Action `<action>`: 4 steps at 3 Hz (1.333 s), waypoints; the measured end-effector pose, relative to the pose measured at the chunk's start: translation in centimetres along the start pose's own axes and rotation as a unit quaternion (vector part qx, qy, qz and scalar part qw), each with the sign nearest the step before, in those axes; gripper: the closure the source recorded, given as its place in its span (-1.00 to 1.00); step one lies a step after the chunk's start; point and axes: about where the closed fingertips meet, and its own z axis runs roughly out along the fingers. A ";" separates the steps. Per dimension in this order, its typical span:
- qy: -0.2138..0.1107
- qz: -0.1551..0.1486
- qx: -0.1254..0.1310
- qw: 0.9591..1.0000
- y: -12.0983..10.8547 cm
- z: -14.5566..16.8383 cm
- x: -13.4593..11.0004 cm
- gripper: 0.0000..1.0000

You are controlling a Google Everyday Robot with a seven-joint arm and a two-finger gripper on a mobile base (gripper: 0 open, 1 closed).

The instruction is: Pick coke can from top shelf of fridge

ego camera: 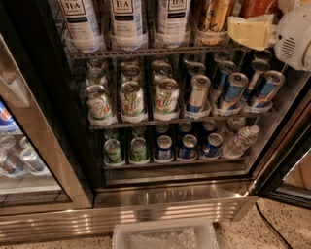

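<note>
The fridge (170, 194) stands open in front of me, with a dark interior and a steel base. The highest shelf in view (146, 50) is a wire rack carrying tall tea bottles (126, 19) and a gold-orange can (214, 14). At its right end a red can (260, 7), likely the coke can, shows only its lower part and is cut off by the frame's top edge. My gripper (250, 32), with its pale yellow pad and white housing (294, 31), is at the top right, directly in front of and just below the red can.
The middle rack holds green-and-white cans (132, 99) at left and blue-and-silver cans (233, 90) at right. The bottom rack holds small cans and a water bottle (240, 141). A closed glass door (19, 160) is at left. A clear plastic bin (165, 236) sits on the floor.
</note>
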 end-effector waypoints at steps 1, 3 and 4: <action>-0.002 -0.009 0.010 1.000 -0.2 0.9 -0.1 -0.30; -0.016 -0.003 0.057 0.998 -1.8 2.0 -0.8 -0.34; -0.016 0.009 0.088 0.996 -2.6 2.0 -0.3 -0.32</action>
